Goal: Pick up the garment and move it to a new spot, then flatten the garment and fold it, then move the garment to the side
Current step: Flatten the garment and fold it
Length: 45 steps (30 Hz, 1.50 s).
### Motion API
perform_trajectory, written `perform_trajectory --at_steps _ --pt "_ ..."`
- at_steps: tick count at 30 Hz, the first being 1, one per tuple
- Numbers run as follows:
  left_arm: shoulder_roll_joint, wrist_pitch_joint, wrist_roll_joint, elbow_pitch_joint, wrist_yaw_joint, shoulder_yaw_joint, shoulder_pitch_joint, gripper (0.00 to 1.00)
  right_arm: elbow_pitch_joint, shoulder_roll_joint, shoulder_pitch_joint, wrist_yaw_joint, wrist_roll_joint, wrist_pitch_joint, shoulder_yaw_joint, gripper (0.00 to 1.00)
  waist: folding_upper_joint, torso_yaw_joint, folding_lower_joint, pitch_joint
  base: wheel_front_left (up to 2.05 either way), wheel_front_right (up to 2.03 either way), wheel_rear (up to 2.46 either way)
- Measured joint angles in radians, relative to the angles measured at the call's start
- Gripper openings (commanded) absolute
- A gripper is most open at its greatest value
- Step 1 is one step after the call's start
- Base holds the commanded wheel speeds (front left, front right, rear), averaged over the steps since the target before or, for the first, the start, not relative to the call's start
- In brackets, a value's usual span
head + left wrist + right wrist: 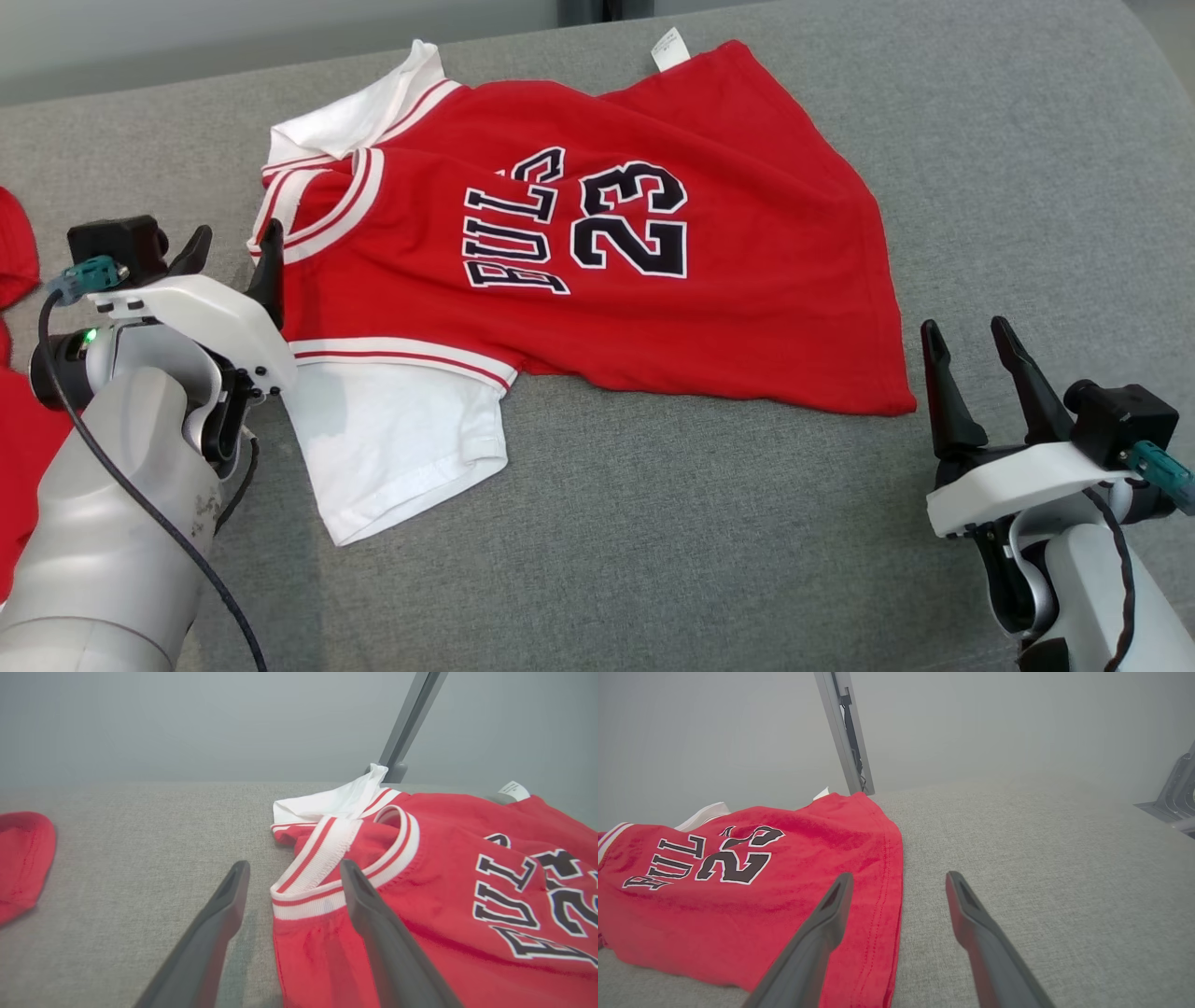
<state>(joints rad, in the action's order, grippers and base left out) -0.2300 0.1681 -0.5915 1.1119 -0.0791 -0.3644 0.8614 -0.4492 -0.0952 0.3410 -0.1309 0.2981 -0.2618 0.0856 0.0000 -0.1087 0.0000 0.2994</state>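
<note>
The garment (597,252) is a red jersey with white sleeves and black "BULLS 23" lettering, spread across the grey surface with its collar toward the left. My left gripper (233,247) stands open at the collar edge; in the left wrist view the striped collar band (317,877) lies between its two fingers, gripper (294,872), with nothing clamped. My right gripper (971,341) is open just beyond the jersey's hem corner at the lower right; in the right wrist view the garment (752,891) lies left of the gripper (899,882), whose left finger is over the hem.
The grey fabric-covered surface (747,541) runs wide in front and to the right. Other red cloth (19,252) lies at the far left edge, seen too as red cloth (23,858). A grey post (845,732) rises behind the surface.
</note>
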Motion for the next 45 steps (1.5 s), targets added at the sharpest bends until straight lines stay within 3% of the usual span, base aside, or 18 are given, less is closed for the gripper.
perform_trajectory --at_steps 8,16,23,31,45 --pt "0.011 0.083 -0.073 -0.054 -0.007 0.081 -0.099 1.0 -0.001 -0.004 -0.041 0.0 -0.003 -0.003 -0.022 1.0 0.0 0.038 0.0 -0.066 0.0 0.0 0.0" --pt "0.043 0.092 -0.057 -0.262 -0.002 0.136 -0.304 1.0 -0.003 -0.01 -0.082 0.0 -0.003 -0.003 -0.039 1.0 -0.0001 0.092 0.0 -0.127 0.0 0.0 0.0" --pt "0.11 0.092 -0.028 -0.435 0.014 0.17 -0.49 1.0 -0.002 -0.018 -0.107 0.0 -0.004 -0.002 -0.039 1.0 0.0 0.137 0.0 -0.175 0.0 0.0 0.0" --pt "0.161 0.092 0.006 -0.478 0.038 0.099 -0.598 1.0 0.008 -0.019 -0.108 0.0 -0.006 0.007 -0.025 1.0 0.0 0.147 0.0 -0.189 0.0 0.0 0.0" --pt "0.171 -0.023 0.033 -0.431 0.108 0.0 -0.614 1.0 0.005 -0.007 -0.108 0.0 -0.003 0.006 -0.019 1.0 0.0 0.136 0.0 -0.161 0.0 0.0 0.0"
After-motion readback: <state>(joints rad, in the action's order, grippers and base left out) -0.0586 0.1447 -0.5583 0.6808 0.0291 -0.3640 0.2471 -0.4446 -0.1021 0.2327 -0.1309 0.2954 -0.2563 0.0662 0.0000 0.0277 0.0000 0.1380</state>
